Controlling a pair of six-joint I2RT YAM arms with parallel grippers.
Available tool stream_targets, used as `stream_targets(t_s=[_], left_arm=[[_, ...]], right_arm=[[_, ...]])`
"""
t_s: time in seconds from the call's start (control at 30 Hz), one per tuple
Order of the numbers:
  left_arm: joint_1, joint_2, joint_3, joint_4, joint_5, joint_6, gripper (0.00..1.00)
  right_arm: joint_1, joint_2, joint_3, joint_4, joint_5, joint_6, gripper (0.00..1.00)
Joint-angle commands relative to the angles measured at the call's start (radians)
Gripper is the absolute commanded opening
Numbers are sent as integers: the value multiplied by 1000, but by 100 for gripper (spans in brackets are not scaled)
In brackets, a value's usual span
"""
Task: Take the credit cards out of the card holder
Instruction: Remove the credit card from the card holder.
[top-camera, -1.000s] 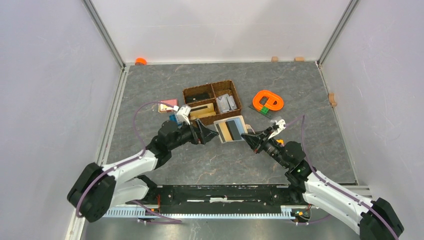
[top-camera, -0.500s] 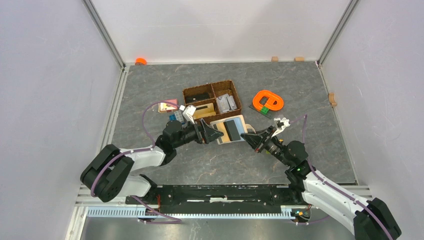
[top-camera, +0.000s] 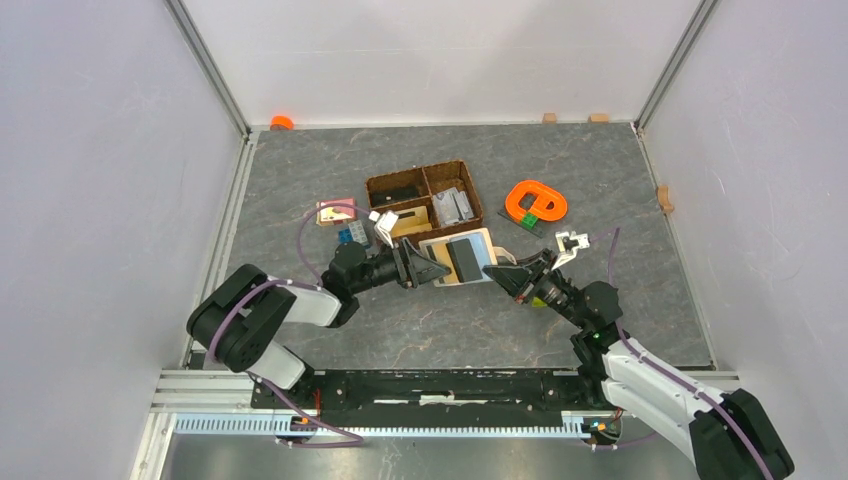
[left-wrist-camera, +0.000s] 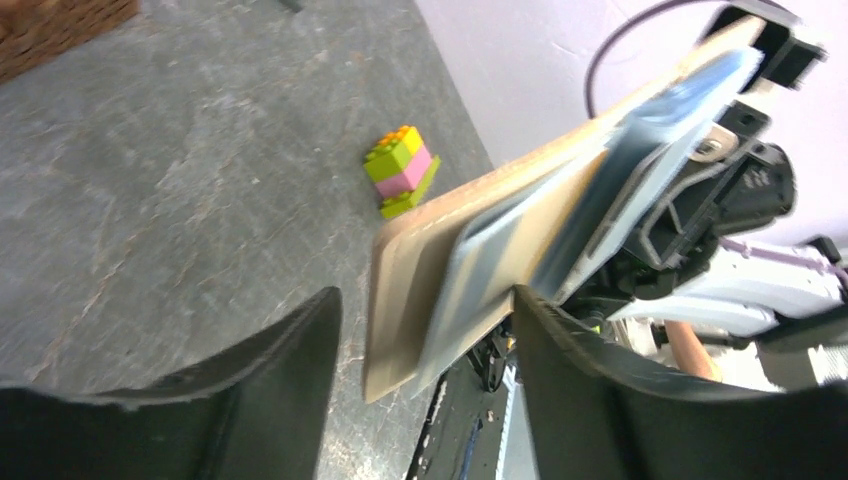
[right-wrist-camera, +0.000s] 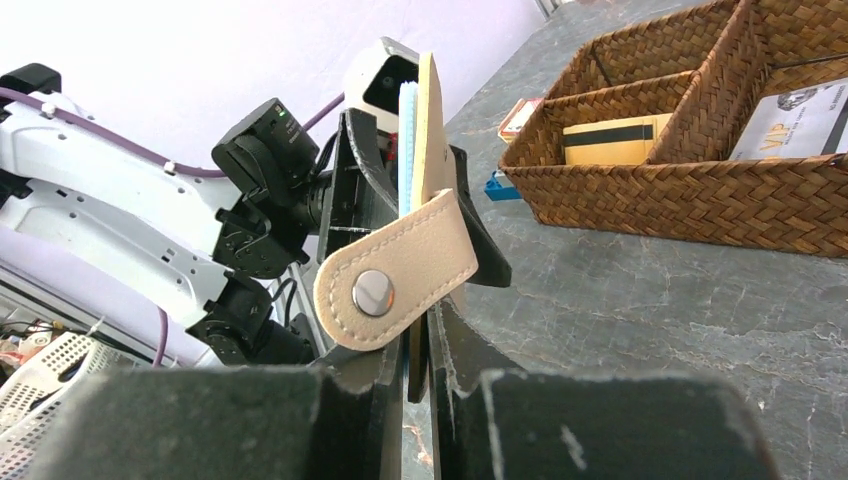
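Top external view shows the small beige folding card holder with the pale blue inside (top-camera: 462, 255) held open in the air above the middle of the grey stone-look table (top-camera: 300, 160), just on the near side of the brown woven basket (top-camera: 415, 170). The right gripper (top-camera: 492, 270) pinches its right edge tight, next to the snap tab (right-wrist-camera: 395, 270). I think this is to hold it steady. The left gripper (top-camera: 432, 270) is at the left edge with its fingers apart and the edge between them. One finger looks like it touches, and the other shows a gap. A dark flat thing (top-camera: 465, 258), likely a card, sits in the pocket, so the left fingers probably mean to pull it out.
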Motion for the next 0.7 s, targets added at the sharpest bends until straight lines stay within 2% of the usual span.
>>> stream_targets(t_s=[0.0, 0.17, 0.27, 0.33, 0.43, 0.6, 0.67], left_arm=[[14, 23, -1, 270, 89, -95, 60], [31, -1, -15, 300, 99, -120, 21], [35, -26, -16, 277, 98, -122, 7], [36, -45, -9, 235, 101, -115, 2], [36, -62, -3, 198, 106, -110, 2], [36, -88, 8, 155, 120, -111, 2], [35, -97, 9, 144, 124, -108, 2]], right_arm=[[-6, 0, -4, 107, -38, 25, 0], [-13, 8, -1, 79, -29, 1, 0], [-17, 26, 4, 67, -28, -14, 0], [-20, 38, 6, 59, -28, -25, 0], [-23, 51, 13, 40, -32, -49, 0], [-24, 71, 23, 17, -45, -86, 5], [-25, 83, 28, 21, -61, -89, 10]])
